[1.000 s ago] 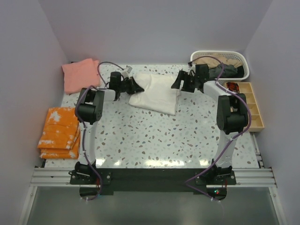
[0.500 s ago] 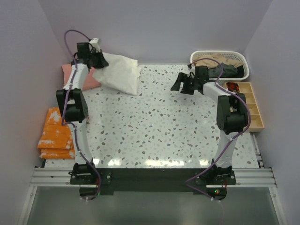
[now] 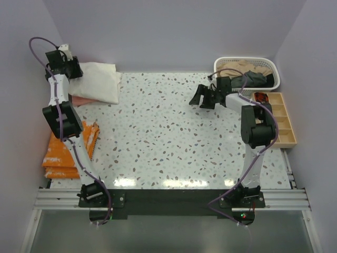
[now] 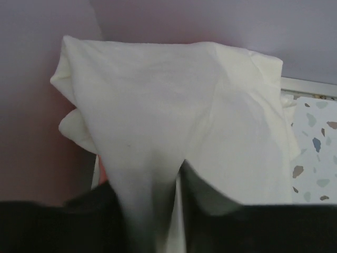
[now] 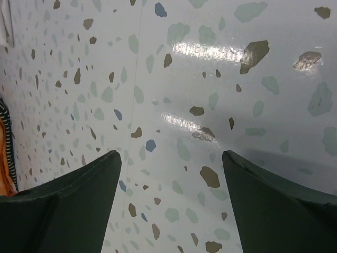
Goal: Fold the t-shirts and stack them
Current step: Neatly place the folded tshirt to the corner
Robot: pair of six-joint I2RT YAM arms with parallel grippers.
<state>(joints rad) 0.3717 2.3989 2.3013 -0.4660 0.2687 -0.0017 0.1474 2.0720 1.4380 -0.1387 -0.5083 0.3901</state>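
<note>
A folded cream t-shirt (image 3: 99,82) lies at the table's back left corner, on top of a salmon-pink t-shirt (image 3: 80,100) whose edge shows beneath it. My left gripper (image 3: 73,69) is at the cream shirt's left end. In the left wrist view the cream t-shirt (image 4: 174,105) fills the frame, and a fold of it runs down between the parted fingers of the left gripper (image 4: 152,182), which stands open. My right gripper (image 3: 203,97) hovers open over bare table at the back right. The right gripper (image 5: 171,154) has nothing between its fingers.
A white basket (image 3: 247,60) at the back right holds a tan shirt (image 3: 236,68) and a dark grey shirt (image 3: 256,79). A wooden compartment tray (image 3: 285,128) sits on the right edge. A stack of orange-and-white cloths (image 3: 64,151) lies at the left edge.
My left arm swung the cream shirt from the table's back middle to the back left corner, set it on the salmon-pink shirt, and its jaws parted. The right arm barely moved.
</note>
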